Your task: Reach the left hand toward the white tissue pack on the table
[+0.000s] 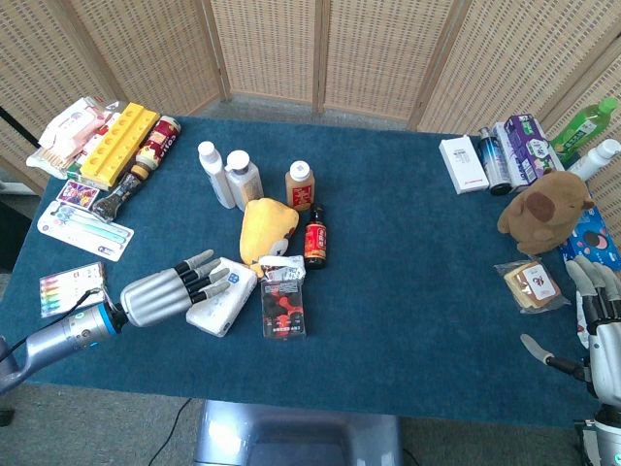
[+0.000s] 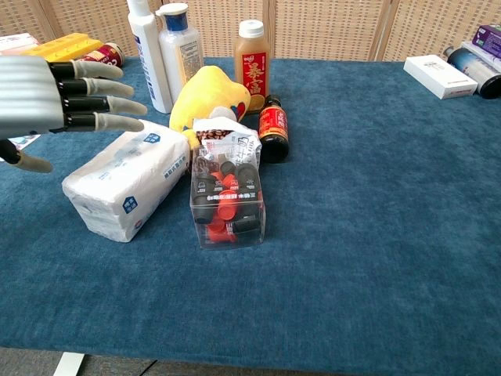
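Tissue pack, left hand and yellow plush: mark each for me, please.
tissue pack (image 2: 125, 188), chest view, top face of the wrapper
left hand (image 2: 35, 94), chest view, back of the hand
yellow plush (image 1: 264, 229), head view, middle of its body

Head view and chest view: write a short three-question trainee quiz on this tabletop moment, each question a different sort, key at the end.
1. True or false: the left hand already grips the white tissue pack.
2. What lies directly right of the pack in the head view? A) clear box of small bottles B) brown plush toy C) yellow tray
3. Fill in: the left hand's fingers are ____, holding nothing.

Key: 1 false, it hovers over the pack's end. 2 A. 3 spread.
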Tool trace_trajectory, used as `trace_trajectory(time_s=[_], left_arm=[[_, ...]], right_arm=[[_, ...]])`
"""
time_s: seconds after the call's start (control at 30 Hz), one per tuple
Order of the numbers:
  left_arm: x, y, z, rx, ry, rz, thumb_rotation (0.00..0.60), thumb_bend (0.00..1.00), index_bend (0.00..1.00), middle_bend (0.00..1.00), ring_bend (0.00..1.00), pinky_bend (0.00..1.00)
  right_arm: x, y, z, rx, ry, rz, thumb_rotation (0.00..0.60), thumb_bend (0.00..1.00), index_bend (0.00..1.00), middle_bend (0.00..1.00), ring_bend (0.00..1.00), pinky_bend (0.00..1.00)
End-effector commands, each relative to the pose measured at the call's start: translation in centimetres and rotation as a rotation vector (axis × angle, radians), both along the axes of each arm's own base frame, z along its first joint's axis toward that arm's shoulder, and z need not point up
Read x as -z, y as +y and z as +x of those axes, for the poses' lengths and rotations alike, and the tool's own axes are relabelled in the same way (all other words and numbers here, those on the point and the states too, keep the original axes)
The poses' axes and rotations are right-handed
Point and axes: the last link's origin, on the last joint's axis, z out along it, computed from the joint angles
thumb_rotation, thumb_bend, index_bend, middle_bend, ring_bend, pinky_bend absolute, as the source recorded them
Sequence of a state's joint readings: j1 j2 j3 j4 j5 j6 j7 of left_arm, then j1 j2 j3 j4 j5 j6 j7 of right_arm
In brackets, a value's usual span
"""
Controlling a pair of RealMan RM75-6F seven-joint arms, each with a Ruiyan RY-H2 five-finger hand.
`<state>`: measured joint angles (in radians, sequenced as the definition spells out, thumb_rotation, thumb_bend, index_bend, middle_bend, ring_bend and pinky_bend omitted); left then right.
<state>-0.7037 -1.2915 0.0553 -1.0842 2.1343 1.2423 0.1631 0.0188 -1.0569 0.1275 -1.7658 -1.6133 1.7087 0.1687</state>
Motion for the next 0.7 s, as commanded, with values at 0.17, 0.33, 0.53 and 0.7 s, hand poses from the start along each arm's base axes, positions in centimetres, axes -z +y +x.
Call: trace_trajectory(time_s=[0.17,0.33,0.53,0.7], left_arm=[[2.3,0.6,1.5,0.043,0.064,-0.031,0.600,0.00,0.00,0.00,0.00,0.00],[3.9,0.4,1.8,0.067,0.124,-0.057,0.600,0.00,0.00,0.00,0.00,0.00],[5.4,-0.1,2.5,0.100,0.127,-0.071,0.600,0.00,0.12,0.01,0.01,0.14],[6.0,-0.3,2.6,0.110,0.111,-0.062,0.600,0.02,0.81,0.77,0.67,0.74]], right_arm=[[-0.3,-0.1,-0.2,0.004,-0.014,-0.005,0.600,0.00,0.00,0.00,0.00,0.00],[-0.5,-0.1,-0.2,0.001,-0.025,-0.008,0.600,0.00,0.00,0.00,0.00,0.00],[-0.6,0.0,-0.2,-0.001,-0.033,-0.007,0.600,0.00,0.00,0.00,0.00,0.00],[-0.8,0.1,-0.2,-0.005,-0.043,-0.008,0.600,0.00,0.00,0.00,0.00,0.00]])
